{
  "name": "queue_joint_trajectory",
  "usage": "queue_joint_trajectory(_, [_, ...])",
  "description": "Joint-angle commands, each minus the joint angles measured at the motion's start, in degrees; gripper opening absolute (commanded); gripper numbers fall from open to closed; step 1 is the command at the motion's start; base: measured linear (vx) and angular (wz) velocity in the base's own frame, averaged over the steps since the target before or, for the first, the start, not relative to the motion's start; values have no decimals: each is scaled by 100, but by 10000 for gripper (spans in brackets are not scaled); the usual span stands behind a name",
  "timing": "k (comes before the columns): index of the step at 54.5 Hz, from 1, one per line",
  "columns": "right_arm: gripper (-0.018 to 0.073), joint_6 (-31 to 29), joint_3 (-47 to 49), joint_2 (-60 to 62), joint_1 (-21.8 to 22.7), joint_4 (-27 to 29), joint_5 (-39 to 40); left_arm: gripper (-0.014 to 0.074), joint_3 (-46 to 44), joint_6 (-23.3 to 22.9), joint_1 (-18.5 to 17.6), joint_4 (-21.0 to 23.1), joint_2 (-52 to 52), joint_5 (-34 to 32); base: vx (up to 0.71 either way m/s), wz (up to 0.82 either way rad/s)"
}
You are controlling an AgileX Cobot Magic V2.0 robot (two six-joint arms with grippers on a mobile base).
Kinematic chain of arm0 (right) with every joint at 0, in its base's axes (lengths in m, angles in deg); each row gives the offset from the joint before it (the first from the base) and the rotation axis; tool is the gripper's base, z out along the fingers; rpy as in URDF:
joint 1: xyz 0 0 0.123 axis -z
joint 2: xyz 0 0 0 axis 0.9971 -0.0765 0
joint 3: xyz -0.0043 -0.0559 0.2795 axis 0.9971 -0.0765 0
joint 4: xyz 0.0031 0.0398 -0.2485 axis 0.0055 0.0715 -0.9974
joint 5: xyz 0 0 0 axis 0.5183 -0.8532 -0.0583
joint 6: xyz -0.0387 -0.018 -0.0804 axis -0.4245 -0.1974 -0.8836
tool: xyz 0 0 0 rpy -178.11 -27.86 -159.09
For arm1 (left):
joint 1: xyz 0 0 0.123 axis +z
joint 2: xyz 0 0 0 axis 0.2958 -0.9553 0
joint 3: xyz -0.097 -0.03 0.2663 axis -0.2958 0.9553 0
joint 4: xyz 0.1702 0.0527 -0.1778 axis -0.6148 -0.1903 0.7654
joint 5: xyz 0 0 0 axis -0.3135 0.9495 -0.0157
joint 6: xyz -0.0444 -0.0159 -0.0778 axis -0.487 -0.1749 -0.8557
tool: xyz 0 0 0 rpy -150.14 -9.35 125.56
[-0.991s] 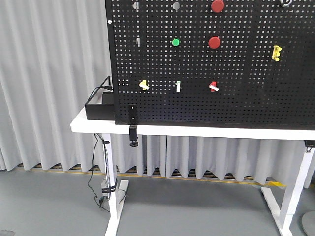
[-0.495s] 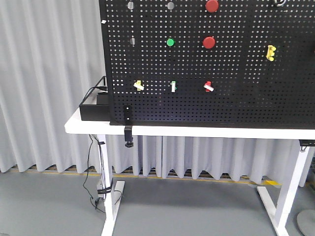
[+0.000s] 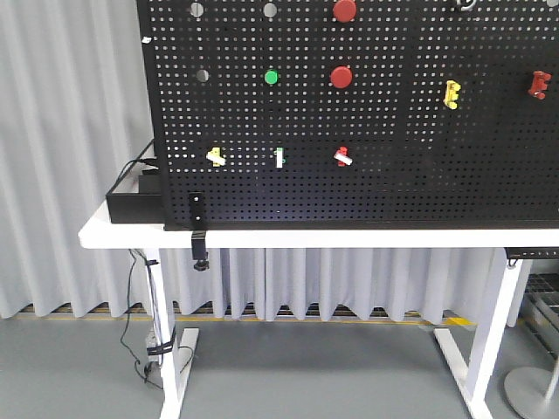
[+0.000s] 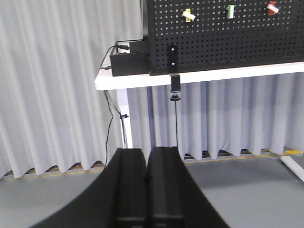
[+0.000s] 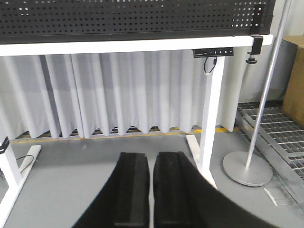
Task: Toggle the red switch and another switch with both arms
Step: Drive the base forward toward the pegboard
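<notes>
The red switch (image 3: pixel 342 157) sits in the lower row of the black pegboard (image 3: pixel 402 175), its white lever tip angled to the right. The other switch (image 3: pixel 216 157), pale yellow with a cream lever, is at the left end of that row. In the left wrist view both appear far up: the yellow switch (image 4: pixel 188 15) and the red switch (image 4: pixel 272 6). My left gripper (image 4: pixel 146 153) is shut and empty, low and well short of the table. My right gripper (image 5: pixel 152 156) is shut too, empty, pointing under the table. Neither arm shows in the front view.
A green-and-white toggle (image 3: pixel 279 158) stands between the two switches. Above are round red push buttons (image 3: pixel 341 77) and a green button (image 3: pixel 272 77). The white table (image 3: pixel 113 236) carries a black box (image 3: pixel 131 205) and a clamp (image 3: pixel 201 249). A pole stand's round base (image 5: pixel 247 168) is on the floor at right.
The front view has swung to the right: board and table slid left in the frame, and a red clip came into view at the right edge.
</notes>
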Motion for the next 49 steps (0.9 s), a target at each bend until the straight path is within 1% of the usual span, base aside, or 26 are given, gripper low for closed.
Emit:
queue_joint_trajectory(1, [155,-31,-25,59,-4,-51,470,3,112,-19,6,45,104,-496,8,-9])
queue_joint_trajectory(26, [155,-31,-25,59,-4,-51,470,3,112,-19,6,45,104,-496,12,-4])
queue_joint_trajectory(49, [155,-31,-25,59,-4,-51,470,3,112,-19,6,45,104,-496,21,3])
